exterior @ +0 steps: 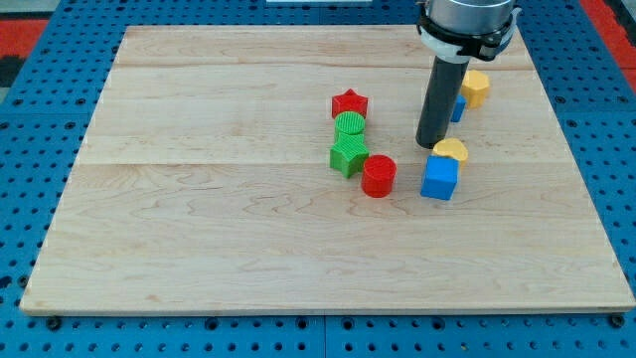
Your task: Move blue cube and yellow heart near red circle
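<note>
The red circle (379,176) stands near the board's middle. The blue cube (439,179) sits to its right, a small gap apart. The yellow heart (451,150) touches the blue cube's top edge. My tip (431,145) rests on the board just left of the yellow heart, above and left of the blue cube, up and right of the red circle. The rod rises straight to the arm at the view's top.
A red star (350,102), a green circle (350,125) and a green star-like block (348,154) form a column left of the red circle. A yellow block (476,88) and a partly hidden blue block (459,105) sit behind the rod. The wooden board (199,229) lies on a blue pegboard.
</note>
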Robot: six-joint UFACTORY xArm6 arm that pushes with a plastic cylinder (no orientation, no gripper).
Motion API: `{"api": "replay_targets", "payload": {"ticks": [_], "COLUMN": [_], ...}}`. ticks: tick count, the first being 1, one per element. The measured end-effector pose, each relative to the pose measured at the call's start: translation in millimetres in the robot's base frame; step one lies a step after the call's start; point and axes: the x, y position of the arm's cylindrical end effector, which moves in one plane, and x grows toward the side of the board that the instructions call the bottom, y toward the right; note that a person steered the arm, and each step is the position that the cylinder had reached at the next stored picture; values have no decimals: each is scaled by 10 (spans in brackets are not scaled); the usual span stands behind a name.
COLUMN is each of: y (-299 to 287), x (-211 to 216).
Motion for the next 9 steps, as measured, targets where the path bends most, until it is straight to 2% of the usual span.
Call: {"api": "replay_targets", "payload": {"ticks": [2,4,5,6,7,9], "y": [82,741,1101,1168,1146,396], "x": [-81,-173,-113,170,566,705]}}
